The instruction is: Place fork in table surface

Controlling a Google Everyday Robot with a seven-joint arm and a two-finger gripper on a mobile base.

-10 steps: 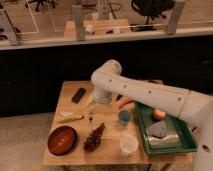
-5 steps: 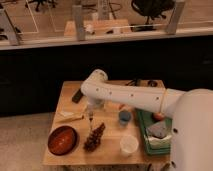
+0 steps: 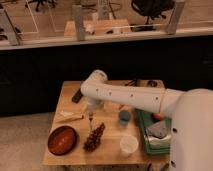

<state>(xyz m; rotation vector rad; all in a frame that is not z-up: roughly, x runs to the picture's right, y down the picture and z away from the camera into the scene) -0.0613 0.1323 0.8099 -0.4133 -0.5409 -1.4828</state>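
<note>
Tool [image 3: 91,112] above table surface [image 3: 66,96]; green tray [image 3: 144,136] holds grey object [image 3: 157,130].

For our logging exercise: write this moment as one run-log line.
phase: placing | gripper: above light tan wooden table surface | jaws: shut on slim silver metal fork | fork: upright, not yet laid down

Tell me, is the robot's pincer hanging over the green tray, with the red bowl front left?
Not over the green tray. The camera view shows the pincer above bare table surface, just behind the pine cone. The red bowl is front left.
</note>
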